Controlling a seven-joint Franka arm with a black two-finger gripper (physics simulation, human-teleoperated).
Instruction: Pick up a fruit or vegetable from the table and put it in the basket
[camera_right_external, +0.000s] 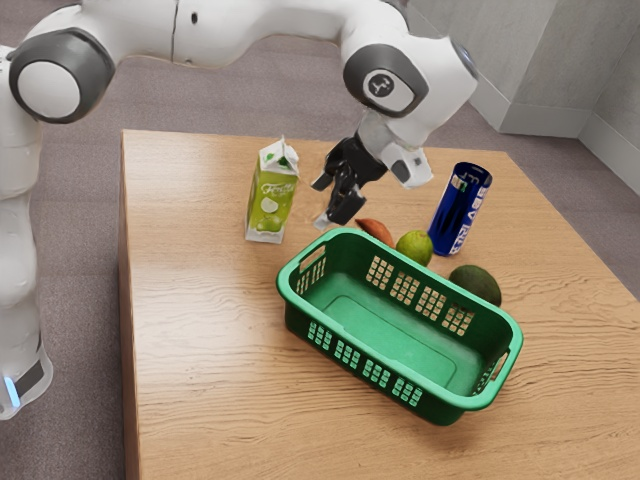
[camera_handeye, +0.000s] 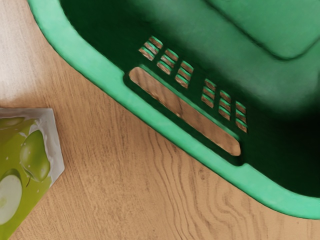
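Three candidate items are located on the worktop (camera_right_external: 190, 300), outside the basket (camera_right_external: 400, 378) along its far long side: a reddish item (camera_right_external: 375, 231), a yellow-green fruit (camera_right_external: 414, 247) and a dark green fruit (camera_right_external: 475, 284). The gripper (camera_right_external: 323, 203) is positioned above the worktop, between the carton (camera_right_external: 271, 195) and the near end of this row. Its jaws are set wide apart, with nothing held. Which item is intended cannot be told.

The yellow-green fruit is judged light and firm, with a smooth skin liable to roll if struck off centre. It should be gripped across its widest part, with the jaws lowered astride it and closed at moderate force. The dark green fruit is probably heavier and may bruise if ripe; a centred hold is advised. The reddish item is partly hidden by the basket rim, so its full shape cannot be confirmed.

Clearance from the rim and from the upright blue can (camera_right_external: 461, 210) is to be maintained during descent. Release should be made low inside the basket.
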